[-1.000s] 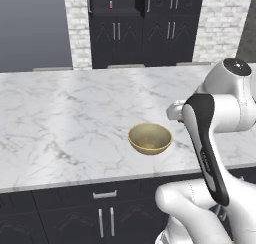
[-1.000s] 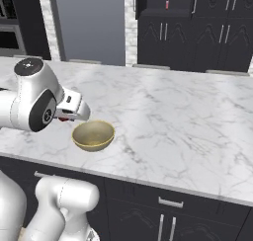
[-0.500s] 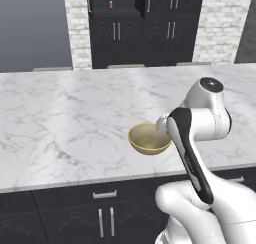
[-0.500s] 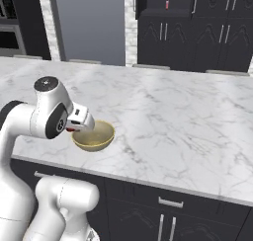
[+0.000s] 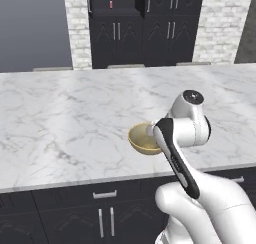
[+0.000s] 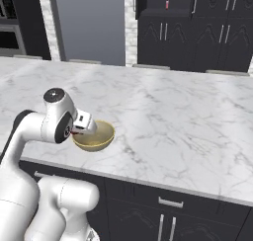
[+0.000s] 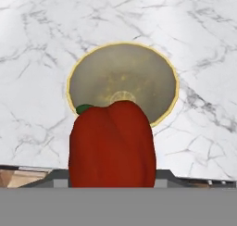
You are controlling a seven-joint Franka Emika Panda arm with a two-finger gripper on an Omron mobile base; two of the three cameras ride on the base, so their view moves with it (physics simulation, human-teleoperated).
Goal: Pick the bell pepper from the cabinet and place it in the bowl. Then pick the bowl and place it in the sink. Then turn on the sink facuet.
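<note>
– One thing in our jaws: the bell pepper, red and glossy, pinched between them and hanging over the near rim of the bowl.

– Agreed. Going left to right in the left base view, bare marble tabletop, then the bowl, then our wrist crowding its right edge. Where's the risk?

– We judge the pepper sits toward the bowl's near edge, not its middle – let go here and it could clip the rim and roll off across the marble. The bowl is also close to the tabletop's front edge, so a nudge from the wrist might push it.

– And the cabinet?

– Well back, across the room, with a slim pink bottle on its shelf.

– Any writing, labels, brands?

– None we can read – the bowl is plain, the pepper bare, the bottle too small to tell.
</note>
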